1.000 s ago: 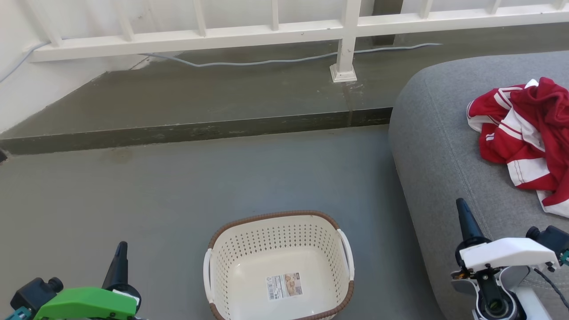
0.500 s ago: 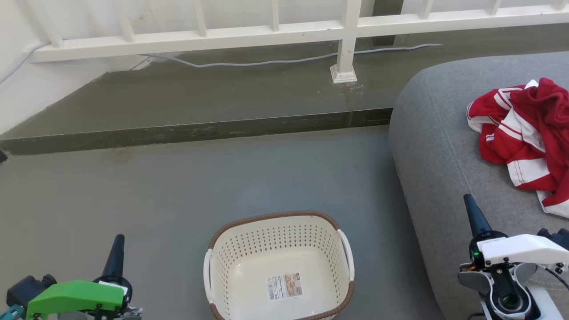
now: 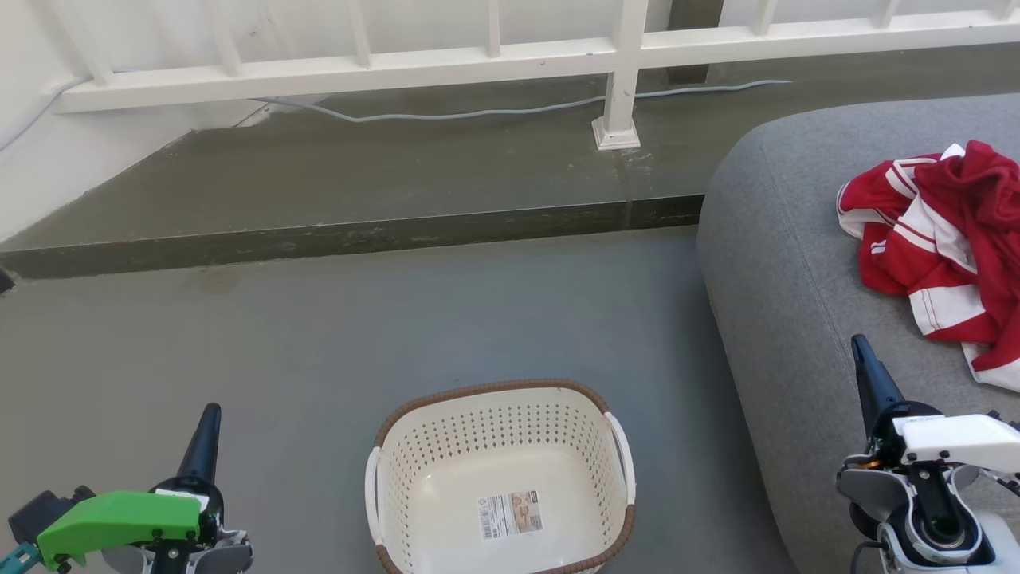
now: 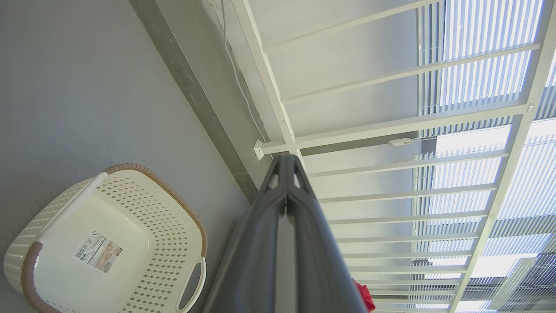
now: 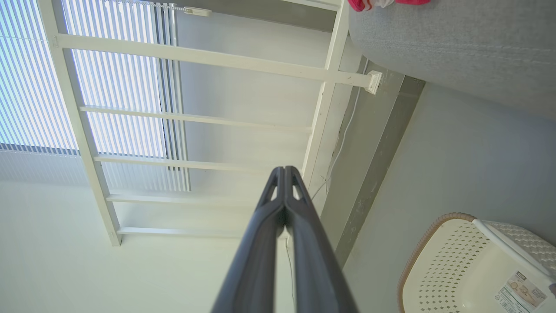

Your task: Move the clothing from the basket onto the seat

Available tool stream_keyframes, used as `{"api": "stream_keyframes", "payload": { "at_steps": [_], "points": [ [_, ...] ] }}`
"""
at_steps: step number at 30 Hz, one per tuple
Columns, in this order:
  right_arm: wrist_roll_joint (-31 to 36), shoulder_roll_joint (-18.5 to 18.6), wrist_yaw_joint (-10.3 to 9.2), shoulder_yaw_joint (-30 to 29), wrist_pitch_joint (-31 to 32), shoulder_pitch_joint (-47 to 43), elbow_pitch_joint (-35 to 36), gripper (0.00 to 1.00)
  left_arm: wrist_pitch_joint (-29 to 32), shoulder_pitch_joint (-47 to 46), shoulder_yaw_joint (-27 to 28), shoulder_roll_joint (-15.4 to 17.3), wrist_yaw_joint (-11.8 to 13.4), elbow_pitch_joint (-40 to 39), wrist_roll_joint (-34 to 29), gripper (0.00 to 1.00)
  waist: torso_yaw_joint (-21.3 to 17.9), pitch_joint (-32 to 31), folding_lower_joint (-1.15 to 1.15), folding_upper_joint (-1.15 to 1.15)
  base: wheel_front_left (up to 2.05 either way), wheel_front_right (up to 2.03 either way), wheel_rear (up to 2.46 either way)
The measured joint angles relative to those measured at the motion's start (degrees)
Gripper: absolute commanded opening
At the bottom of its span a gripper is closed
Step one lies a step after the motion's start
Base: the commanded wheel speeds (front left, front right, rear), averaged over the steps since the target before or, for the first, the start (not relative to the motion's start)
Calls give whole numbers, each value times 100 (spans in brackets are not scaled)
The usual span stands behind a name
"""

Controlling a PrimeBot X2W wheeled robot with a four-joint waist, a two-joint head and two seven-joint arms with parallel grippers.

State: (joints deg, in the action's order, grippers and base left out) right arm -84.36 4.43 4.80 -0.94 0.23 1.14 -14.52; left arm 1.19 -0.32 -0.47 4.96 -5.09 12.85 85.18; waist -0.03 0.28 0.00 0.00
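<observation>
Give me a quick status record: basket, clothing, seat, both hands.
basket: on the floor, no clothing inside, label sticker showing
clothing: red-and-white heap lying on the seat
seat: grey cushion, right of basket
left hand: shut, empty, left of basket
right hand: shut, empty, by the seat, apart from clothing
task: appears not done

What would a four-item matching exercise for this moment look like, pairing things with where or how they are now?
Things:
1. clothing
2. basket
3. left gripper
4. cable

Place or state:
A. empty, standing on the floor
B. runs below the white railing
C. heaped on the grey seat
D. shut, holding nothing

Pairs: 1-C, 2-A, 3-D, 4-B
</observation>
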Motion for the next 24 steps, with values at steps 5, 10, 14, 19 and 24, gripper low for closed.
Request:
{"api": "stream_keyframes", "payload": {
  "at_steps": [5,10,14,19,24],
  "points": [
    [-393,15,75,-78,92,86,-24,0,111,-63,52,-14,-47,110,344,0,1,-4,0,0,0,0,0],
    [-784,19,125,-167,189,101,-43,0,188,-150,110,-44,-101,158,667,0,2,-7,0,0,0,0,0],
    [-1078,29,174,-233,243,113,-62,0,238,-219,190,-58,-145,200,879,0,3,-10,0,0,0,0,0],
    [-1094,49,174,-238,243,149,-71,0,238,-228,198,-60,-146,226,903,0,3,-10,0,0,0,0,0],
    [-1094,54,174,-238,243,190,-74,0,278,-231,200,-62,-146,249,903,0,3,-11,0,0,0,0,0]
  ]
}}
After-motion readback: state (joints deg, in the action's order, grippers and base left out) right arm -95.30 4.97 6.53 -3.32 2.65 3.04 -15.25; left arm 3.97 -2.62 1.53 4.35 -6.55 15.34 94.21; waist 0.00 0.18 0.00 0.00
